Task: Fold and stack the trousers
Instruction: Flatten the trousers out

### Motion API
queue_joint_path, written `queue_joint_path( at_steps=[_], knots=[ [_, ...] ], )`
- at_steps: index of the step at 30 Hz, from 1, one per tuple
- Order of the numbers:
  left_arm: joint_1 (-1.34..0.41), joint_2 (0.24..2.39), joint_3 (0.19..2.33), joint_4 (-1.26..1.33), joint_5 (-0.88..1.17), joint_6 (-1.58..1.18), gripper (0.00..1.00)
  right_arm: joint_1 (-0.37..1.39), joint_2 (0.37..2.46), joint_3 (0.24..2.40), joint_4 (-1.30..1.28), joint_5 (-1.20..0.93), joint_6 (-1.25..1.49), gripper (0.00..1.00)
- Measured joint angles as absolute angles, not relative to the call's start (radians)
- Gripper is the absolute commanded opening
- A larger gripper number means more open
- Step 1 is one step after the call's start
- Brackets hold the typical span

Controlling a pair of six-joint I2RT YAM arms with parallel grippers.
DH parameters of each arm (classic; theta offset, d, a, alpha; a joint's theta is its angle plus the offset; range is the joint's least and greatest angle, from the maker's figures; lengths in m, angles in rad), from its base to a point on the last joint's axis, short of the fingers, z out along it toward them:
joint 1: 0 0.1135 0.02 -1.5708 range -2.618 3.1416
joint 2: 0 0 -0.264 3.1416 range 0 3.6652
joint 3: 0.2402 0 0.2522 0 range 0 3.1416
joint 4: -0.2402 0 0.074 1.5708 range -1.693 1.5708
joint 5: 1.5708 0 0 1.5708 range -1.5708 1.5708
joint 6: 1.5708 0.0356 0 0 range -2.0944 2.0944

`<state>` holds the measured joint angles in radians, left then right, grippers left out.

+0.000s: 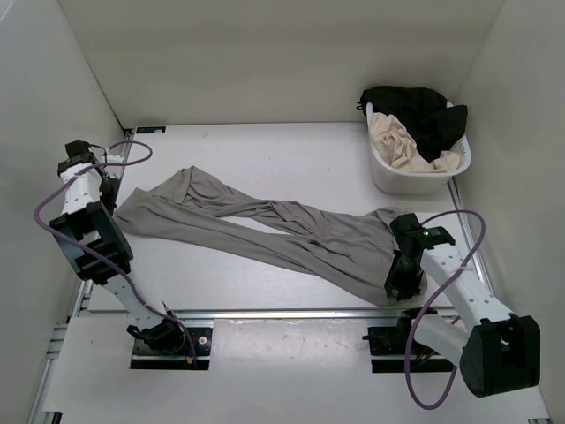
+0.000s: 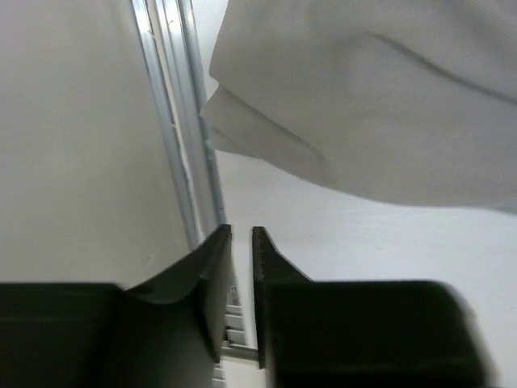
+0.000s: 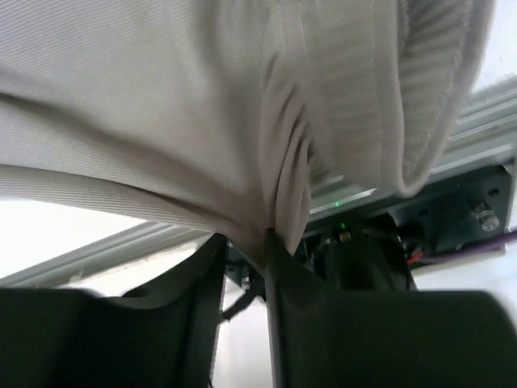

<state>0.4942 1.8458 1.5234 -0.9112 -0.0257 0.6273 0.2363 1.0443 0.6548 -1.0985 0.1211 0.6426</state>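
The table [image 1: 265, 150] is white and flat. Tall white walls [image 1: 265, 62] stand at 9, 12 and 3 o'clock, like a big box. A shiny metal rail [image 1: 291, 312] runs along the table's edge at 6 o'clock. Another rail runs along the 9 o'clock side.

The trousers [image 1: 265, 230] are grey and thin. They lie flat on the table but are full of wrinkles. They stretch from 9 o'clock across the middle to about 4 o'clock. The two leg ends lie at 9 o'clock. The wide top part lies at 4 o'clock, close to the rail.

A white basket [image 1: 388, 177] sits in the corner at about 1 o'clock, apart from the trousers. A cream cloth [image 1: 402, 141] and a black cloth [image 1: 415, 110] are piled in it.

The left gripper [image 2: 241, 234] is at 9 o'clock, just beside the leg ends. Its two fingers are almost together, with only a thin slit between them. Nothing is in the slit. The grey cloth is a little way past the tips, and the wall and side rail are right next to it.

The right gripper [image 3: 246, 238] is at 4 o'clock, on the top part of the trousers. The cloth bunches into a point between its fingers, so it is pinching the trousers.

Purple cables [image 1: 415, 371] loop from both arms.
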Motion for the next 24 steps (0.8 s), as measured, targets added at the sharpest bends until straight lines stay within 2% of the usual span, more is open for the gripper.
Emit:
queue_joint_path(
  at_steps=[1, 2, 3, 5, 6, 9, 12, 15, 24],
  knots=[
    [0.493, 1.855, 1.53, -0.915, -0.024, 0.625, 0.35, 0.237, 1.036, 0.665, -1.114, 0.121, 0.639, 0.52],
    [0.489, 1.865, 1.539, -0.919, -0.023, 0.621, 0.41, 0.237, 1.029, 0.688, -1.131, 0.122, 0.628, 0.6],
    [0.486, 1.881, 1.551, -0.921, -0.022, 0.616, 0.53, 0.237, 1.028, 0.72, -1.14, 0.127, 0.619, 0.66],
    [0.475, 1.918, 1.576, -0.921, -0.016, 0.606, 0.64, 0.237, 1.044, 0.822, -1.158, 0.143, 0.609, 0.78],
    [0.47, 1.938, 1.59, -0.922, -0.011, 0.599, 0.7, 0.235, 1.063, 0.889, -1.151, 0.157, 0.602, 0.78],
    [0.454, 1.999, 1.631, -0.923, 0.01, 0.582, 0.75, 0.208, 1.136, 1.031, -1.1, 0.18, 0.594, 0.75],
    [0.436, 2.052, 1.658, -0.925, 0.042, 0.561, 0.8, 0.181, 1.231, 1.05, -1.021, 0.174, 0.593, 0.68],
    [0.412, 2.088, 1.674, -0.916, 0.058, 0.538, 0.82, 0.191, 1.328, 1.013, -0.928, 0.128, 0.587, 0.66],
    [0.386, 2.196, 1.794, -0.876, 0.146, 0.48, 0.84, 0.516, 1.479, 1.038, -0.797, 0.113, 0.448, 0.66]
  ],
)
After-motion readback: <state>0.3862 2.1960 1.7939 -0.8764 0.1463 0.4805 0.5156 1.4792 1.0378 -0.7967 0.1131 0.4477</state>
